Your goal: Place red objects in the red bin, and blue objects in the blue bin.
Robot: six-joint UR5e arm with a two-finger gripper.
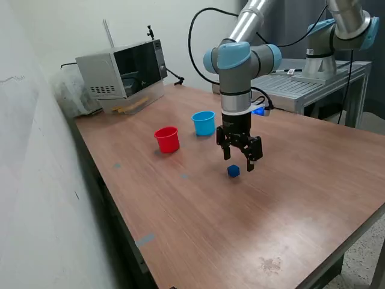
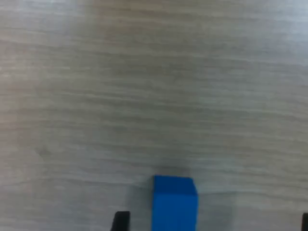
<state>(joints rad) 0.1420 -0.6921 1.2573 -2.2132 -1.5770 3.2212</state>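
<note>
One small dark blue cube, a blue object [image 1: 233,171], lies on the wooden table [image 1: 180,223]. My gripper [image 1: 239,161] hangs open just above it, fingers pointing down and astride it. In the wrist view the blue cube [image 2: 174,204] sits between the two dark fingertips [image 2: 121,221], nearer one of them and touching neither; my gripper [image 2: 213,224] holds nothing. The red bin [image 1: 167,139] and the blue bin [image 1: 204,123] stand upright side by side, farther back toward the exterior view's left. No red objects are in view.
A microwave [image 1: 123,72] sits at the table's far corner on the exterior view's left. A second robot arm [image 1: 337,36] stands on a metal bench [image 1: 301,84] behind the table. A white wall runs along the exterior view's left.
</note>
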